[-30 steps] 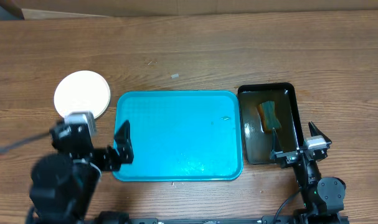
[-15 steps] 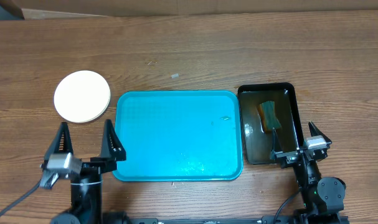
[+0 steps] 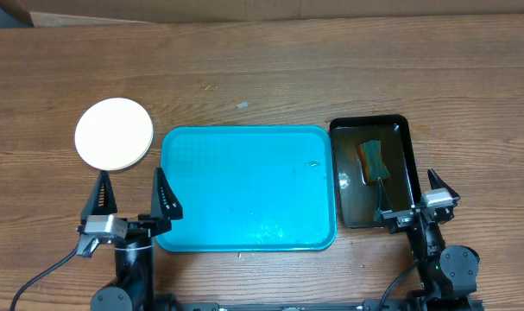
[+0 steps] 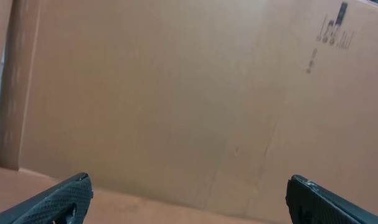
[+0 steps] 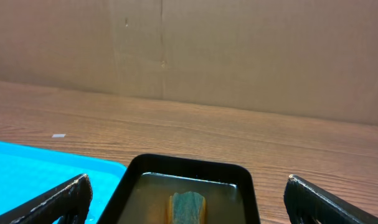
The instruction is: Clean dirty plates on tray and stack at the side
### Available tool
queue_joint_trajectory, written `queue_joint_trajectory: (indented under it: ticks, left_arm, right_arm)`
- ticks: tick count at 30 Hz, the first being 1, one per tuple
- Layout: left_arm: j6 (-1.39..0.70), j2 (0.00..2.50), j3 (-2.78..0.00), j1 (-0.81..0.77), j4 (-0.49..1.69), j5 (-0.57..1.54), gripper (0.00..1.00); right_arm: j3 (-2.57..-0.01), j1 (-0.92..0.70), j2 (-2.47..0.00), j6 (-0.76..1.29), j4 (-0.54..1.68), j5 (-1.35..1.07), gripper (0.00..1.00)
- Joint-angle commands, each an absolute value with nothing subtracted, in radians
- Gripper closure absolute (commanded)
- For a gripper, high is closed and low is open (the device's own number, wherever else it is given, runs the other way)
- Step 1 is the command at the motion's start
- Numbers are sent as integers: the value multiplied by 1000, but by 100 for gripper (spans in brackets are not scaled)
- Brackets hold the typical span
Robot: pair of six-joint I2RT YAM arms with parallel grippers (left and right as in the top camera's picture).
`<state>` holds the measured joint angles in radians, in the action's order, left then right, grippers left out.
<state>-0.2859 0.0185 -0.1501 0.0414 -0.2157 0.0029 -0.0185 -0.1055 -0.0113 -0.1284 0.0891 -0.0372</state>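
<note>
The teal tray (image 3: 249, 188) lies in the middle of the table with no plate on it. At its left, on the bare wood, rests a round off-white plate (image 3: 113, 134); whether others lie under it I cannot tell. My left gripper (image 3: 132, 178) is open near the tray's front left corner, below the plate, holding nothing. In the left wrist view its fingers (image 4: 58, 200) frame only a cardboard wall. My right gripper (image 3: 407, 185) is open at the front end of the black tray (image 3: 410, 164). In the right wrist view, that right gripper (image 5: 189, 194) holds nothing.
The black tray (image 5: 182, 167) holds murky water and a sponge (image 3: 373, 161), which also shows in the right wrist view as a sponge (image 5: 189, 207). A brown cardboard wall (image 5: 238, 56) stands along the far table edge. A small scrap (image 3: 243, 105) lies on the wood beyond the teal tray.
My left arm has come down a little from close under the camera and is still moving high over the front edge, its open gripper turning. The right arm has not moved.
</note>
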Motion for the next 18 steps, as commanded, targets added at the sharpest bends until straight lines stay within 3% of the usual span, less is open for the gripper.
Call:
queue_joint_trajectory:
  ticks: [1, 9, 18]
  left_arm:
    - [-295, 3, -104, 47, -222, -7, 0]
    - [-281, 3, -16, 47, -220, -7, 0]
    - [-48, 3, -5, 46, 12, 22, 0]
  right_arm:
    - [-8, -104, -3, -131, 82, -39, 0]
    - [-8, -104, -3, -131, 82, -39, 0]
    - [-8, -104, -3, -131, 82, -39, 0]
